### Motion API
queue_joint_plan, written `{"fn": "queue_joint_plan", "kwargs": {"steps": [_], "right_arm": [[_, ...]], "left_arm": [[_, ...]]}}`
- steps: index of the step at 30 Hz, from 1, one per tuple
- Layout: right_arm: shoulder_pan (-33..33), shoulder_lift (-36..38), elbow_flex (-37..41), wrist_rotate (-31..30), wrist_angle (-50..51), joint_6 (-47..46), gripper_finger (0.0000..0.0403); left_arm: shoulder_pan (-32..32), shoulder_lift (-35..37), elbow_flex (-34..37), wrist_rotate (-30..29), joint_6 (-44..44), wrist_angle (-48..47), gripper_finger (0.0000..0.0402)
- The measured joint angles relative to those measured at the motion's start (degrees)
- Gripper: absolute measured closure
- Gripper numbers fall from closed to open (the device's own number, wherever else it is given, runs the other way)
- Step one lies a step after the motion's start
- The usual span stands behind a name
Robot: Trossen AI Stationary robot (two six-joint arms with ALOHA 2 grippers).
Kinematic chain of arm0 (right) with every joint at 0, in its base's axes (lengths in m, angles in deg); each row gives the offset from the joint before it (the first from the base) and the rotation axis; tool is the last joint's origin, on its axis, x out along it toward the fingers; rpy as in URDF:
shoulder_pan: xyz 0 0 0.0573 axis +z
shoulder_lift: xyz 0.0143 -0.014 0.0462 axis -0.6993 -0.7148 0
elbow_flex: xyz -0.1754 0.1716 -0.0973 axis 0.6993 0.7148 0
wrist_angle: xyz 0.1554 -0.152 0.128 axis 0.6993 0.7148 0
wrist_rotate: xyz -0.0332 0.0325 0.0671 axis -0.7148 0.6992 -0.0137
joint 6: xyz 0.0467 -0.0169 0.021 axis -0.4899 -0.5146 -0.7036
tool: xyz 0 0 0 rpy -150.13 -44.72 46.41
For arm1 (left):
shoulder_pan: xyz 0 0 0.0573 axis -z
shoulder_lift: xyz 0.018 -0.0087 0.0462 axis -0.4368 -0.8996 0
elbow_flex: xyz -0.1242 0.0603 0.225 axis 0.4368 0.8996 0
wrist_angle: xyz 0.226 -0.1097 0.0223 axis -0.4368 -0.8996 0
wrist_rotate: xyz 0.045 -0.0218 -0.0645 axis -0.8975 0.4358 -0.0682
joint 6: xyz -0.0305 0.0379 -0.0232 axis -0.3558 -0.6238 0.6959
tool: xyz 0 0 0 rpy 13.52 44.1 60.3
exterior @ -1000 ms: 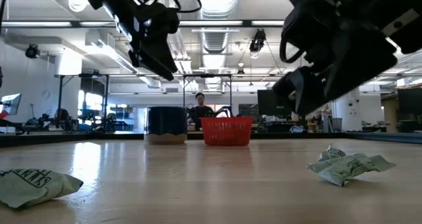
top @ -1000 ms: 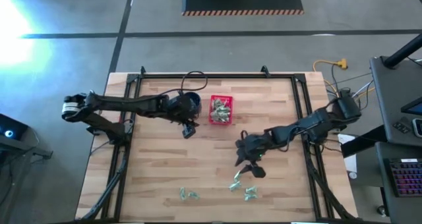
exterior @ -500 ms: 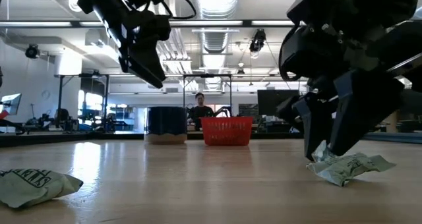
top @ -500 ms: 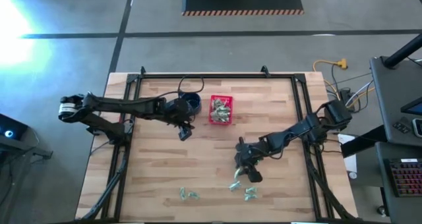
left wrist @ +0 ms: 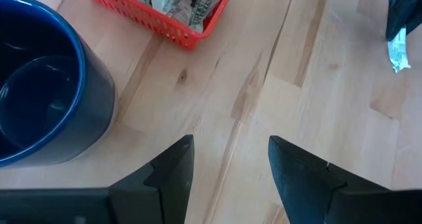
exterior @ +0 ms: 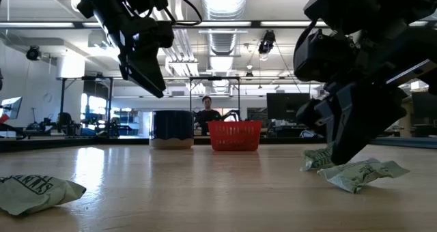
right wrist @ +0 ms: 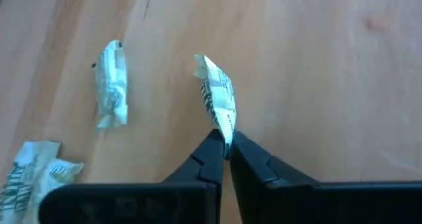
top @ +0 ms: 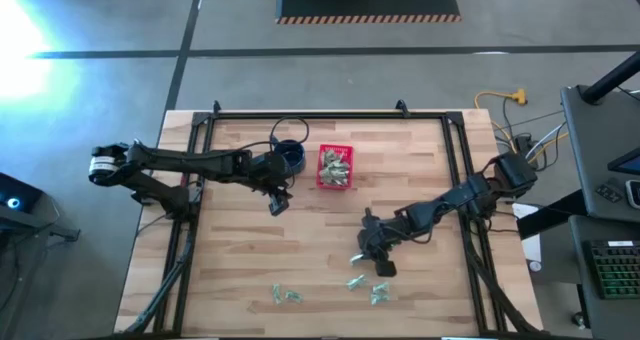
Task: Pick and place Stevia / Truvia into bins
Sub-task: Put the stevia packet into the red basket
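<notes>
My right gripper (right wrist: 225,143) is shut on one pale green-and-white Stevia sachet (right wrist: 217,95), low over the wood table toward its near edge (top: 366,258). More sachets lie loose beside it (right wrist: 111,85), (right wrist: 26,170) and near the front edge (top: 285,297). The red basket (top: 335,166) stands at the far middle on its base, with several sachets inside. My left gripper (left wrist: 231,165) hangs open above bare wood (top: 277,202), near the blue mug (top: 288,155). My right gripper pinches one narrow end of the sachet (right wrist: 226,130) between its two fingertips. The fingers slant down toward the table (exterior: 341,147). The sachet sticks out beyond the tips, edge-on between them. Whether its free end (exterior: 315,160) touches the table, I cannot tell.
A crumpled sachet (exterior: 362,174) lies just below my right gripper, another (exterior: 34,191) at the near left. The mug stands close to the basket's left side. A black frame rail (top: 330,115) runs around the table. A person (exterior: 207,112) sits far behind the table.
My right gripper has come down onto the sachets near the front edge, shut its fingers and taken hold of one sachet by its end. My left gripper has drifted slightly toward the table's left edge, still open.
</notes>
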State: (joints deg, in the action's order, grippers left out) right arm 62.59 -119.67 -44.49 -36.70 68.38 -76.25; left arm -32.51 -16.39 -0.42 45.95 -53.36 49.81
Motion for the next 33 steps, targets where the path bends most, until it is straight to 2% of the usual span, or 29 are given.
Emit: {"fn": "queue_joint_plan", "kwargs": {"steps": [6, 11, 14, 20, 23, 33], "right_arm": [[0.05, 2.11, -0.13, -0.49, -0.22, -2.61, 0.0393], [0.03, 6.14, -0.15, -5.65, -0.54, -3.86, 0.0394], [-0.27, 9.57, -0.22, -11.79, -0.47, -3.81, 0.0394], [-2.93, 15.11, -0.22, -27.91, 0.58, -2.5, 0.0394], [-5.78, 16.33, -0.24, -33.63, 0.73, -2.47, 0.0394], [-19.0, 14.43, -0.48, -34.01, -2.03, -2.76, 0.0394]], "left_arm": [[0.01, 0.0, 0.0, 0.89, 0.0, -0.05, 0.0223], [0.77, 0.0, 0.07, 4.79, -0.11, -0.54, 0.0223], [1.94, 0.0, 0.07, 6.94, -0.87, -0.49, 0.0223], [4.76, 0.0, 0.41, 7.06, -2.25, -0.44, 0.0223], [5.51, 0.0, 0.95, 6.81, -2.11, -0.42, 0.0223], [5.62, 0.0, 1.07, 5.52, 0.04, 2.06, 0.0224]]}}
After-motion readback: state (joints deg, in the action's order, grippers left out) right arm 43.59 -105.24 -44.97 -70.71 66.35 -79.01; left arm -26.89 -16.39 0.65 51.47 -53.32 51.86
